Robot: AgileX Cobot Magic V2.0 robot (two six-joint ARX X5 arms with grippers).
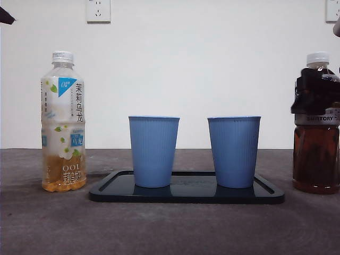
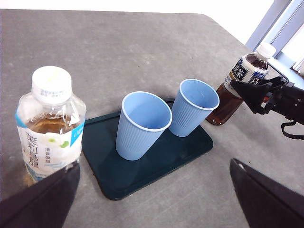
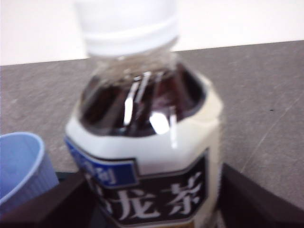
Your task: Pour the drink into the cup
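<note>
A dark tea bottle [image 1: 316, 154] [image 2: 227, 102] [image 3: 147, 142] with a white cap stands upright on the table at the right. My right gripper [image 1: 319, 89] [image 2: 261, 92] [image 3: 152, 209] is closing on its shoulder, one jaw on each side. Two blue ribbed cups [image 1: 153, 151] [image 1: 234, 151] [image 2: 142, 126] [image 2: 192, 107] stand upright and empty on a black tray [image 1: 186, 195] [image 2: 142, 178]. My left gripper [image 2: 152, 199] hangs open above the table, near the pale jasmine tea bottle [image 1: 64, 122] [image 2: 50, 128]. One cup's rim [image 3: 19, 166] shows beside the dark bottle.
The pale bottle stands capped at the left of the tray, apart from it. The waiting arm shows as a black tip [image 1: 5, 16] in the top corner. Wall sockets [image 1: 98, 9] sit on the white wall behind. Grey table surface [image 1: 170, 228] runs in front of the tray.
</note>
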